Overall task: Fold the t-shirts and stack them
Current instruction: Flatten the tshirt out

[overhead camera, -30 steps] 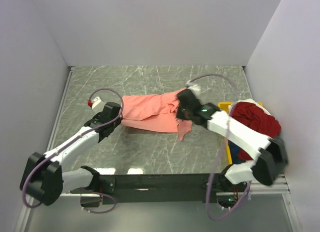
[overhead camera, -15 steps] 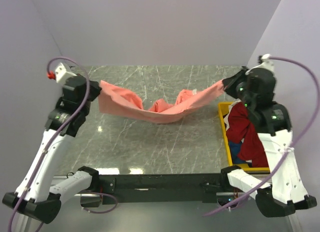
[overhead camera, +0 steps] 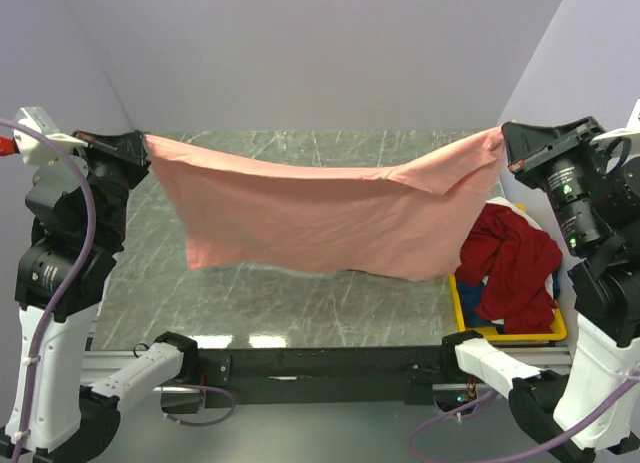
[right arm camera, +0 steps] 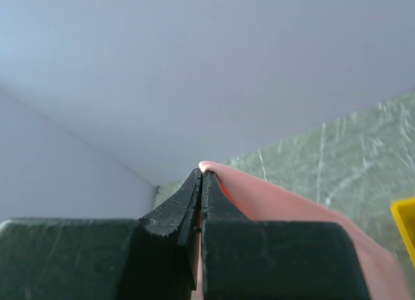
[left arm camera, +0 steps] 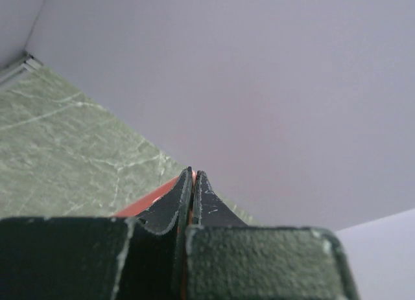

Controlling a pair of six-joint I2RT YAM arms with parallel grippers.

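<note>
The plain salmon-pink short-sleeved cloth t-shirt (overhead camera: 320, 218) is hanging spread wide across the upper middle of the overhead frame, reaching from the upper left to the upper right. It is hanging by its two top corners, with its top edge sagging slightly toward the middle, its lower edge dangling loose and uneven, and a diagonal fold running near the right corner. The crumpled deep red cloth t-shirt (overhead camera: 515, 258) is lying heaped at the right of the frame, just beside the pink shirt's lower right corner. A bit of dark blue cloth t-shirt (overhead camera: 487, 305) is peeking out beneath it.
</note>
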